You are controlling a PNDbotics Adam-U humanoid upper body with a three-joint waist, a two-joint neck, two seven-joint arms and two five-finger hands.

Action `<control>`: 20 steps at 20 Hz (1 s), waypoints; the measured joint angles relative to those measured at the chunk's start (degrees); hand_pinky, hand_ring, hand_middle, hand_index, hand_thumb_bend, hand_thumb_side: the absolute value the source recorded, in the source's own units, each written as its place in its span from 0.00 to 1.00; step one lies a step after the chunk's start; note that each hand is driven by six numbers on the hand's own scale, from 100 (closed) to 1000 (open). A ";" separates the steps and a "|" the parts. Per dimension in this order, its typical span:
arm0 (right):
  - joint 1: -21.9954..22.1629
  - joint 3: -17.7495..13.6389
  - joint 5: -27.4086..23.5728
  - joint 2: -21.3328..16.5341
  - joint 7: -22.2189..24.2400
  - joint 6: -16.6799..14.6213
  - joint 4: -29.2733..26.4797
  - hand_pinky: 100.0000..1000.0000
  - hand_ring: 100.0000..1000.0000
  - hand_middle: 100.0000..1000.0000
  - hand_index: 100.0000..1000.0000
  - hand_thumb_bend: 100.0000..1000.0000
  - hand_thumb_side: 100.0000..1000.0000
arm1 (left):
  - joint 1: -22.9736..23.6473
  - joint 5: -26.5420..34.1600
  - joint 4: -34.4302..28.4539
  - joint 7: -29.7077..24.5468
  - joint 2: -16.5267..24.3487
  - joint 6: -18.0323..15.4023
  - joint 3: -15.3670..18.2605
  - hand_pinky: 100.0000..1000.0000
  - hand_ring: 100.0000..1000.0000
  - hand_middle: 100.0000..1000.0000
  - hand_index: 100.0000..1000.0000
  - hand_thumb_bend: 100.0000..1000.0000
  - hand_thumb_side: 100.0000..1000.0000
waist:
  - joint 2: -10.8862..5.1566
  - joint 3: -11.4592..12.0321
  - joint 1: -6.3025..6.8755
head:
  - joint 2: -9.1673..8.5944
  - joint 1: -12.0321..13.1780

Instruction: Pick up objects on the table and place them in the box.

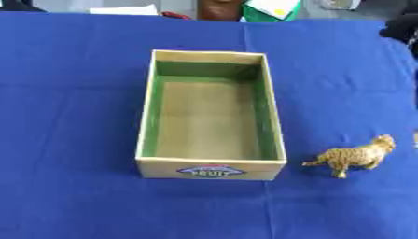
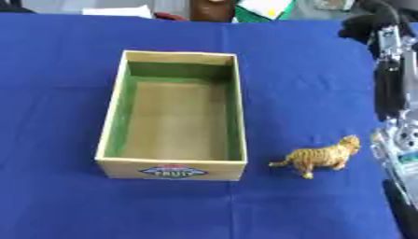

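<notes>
A small toy tiger [image 2: 318, 158], tan-yellow with dark stripes, stands on its legs on the blue tablecloth [image 1: 73, 116]. Its head points up and to the right, its tail to the left toward the box. It is just beside the near right corner of the box, apart from it, with a strip of blue cloth between them.

The box [image 1: 211, 169] is an open cardboard carton, long side running away from the robot. Its inner walls are green and its floor is plain brown card; nothing lies inside it. On the near outer wall is a label with a blue diamond-shaped badge and red above it; the word "FRUIT" can be read in white letters. Any smaller writing on the label is too blurred to make out.

To the right of the tiger, along the right edge of the right eye view, the robot's right arm [image 2: 392, 93] comes up from the lower corner, black with silver parts. Its lower end, silver and pale, sits near the tiger's head without touching it. The right hand [image 2: 393, 140] is cut off by the edge, and I cannot tell whether its fingers are straight or curled. The left hand shows in neither view.

The cloth has fold creases crossing it. At the far edge of the table are a white sheet [image 1: 122, 10] and something green and white [image 1: 272, 9].
</notes>
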 measured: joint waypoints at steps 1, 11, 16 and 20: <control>0.10 0.33 0.33 -0.33 0.19 -0.19 0.00 0.81 0.71 0.67 0.83 0.00 1.00 | 0.21 -0.04 0.00 0.00 0.05 0.01 0.00 0.44 0.50 0.48 0.65 0.00 0.40 | -0.21 -0.30 -0.24 | 0.05 0.29; 4.06 2.70 8.16 -12.46 7.67 -2.29 0.00 0.88 0.85 0.86 0.90 0.03 1.00 | 0.59 -0.44 0.00 -0.05 1.09 0.16 0.01 0.44 0.50 0.48 0.64 0.00 0.41 | -0.72 -1.33 -0.66 | 0.49 2.98; 5.00 3.01 12.65 -19.64 12.15 -4.32 -0.01 0.89 0.88 0.88 0.90 0.15 1.00 | 0.82 -0.49 0.00 -0.07 1.43 0.23 0.01 0.43 0.50 0.48 0.64 0.00 0.41 | -1.01 -1.76 -0.65 | 0.50 3.24; 5.90 2.73 16.17 -24.41 15.63 -5.71 -0.05 0.89 0.89 0.89 0.90 0.17 1.00 | 0.98 -0.51 0.00 0.04 1.51 0.35 0.01 0.43 0.50 0.48 0.64 0.00 0.40 | -1.01 -2.33 -0.67 | 0.50 3.44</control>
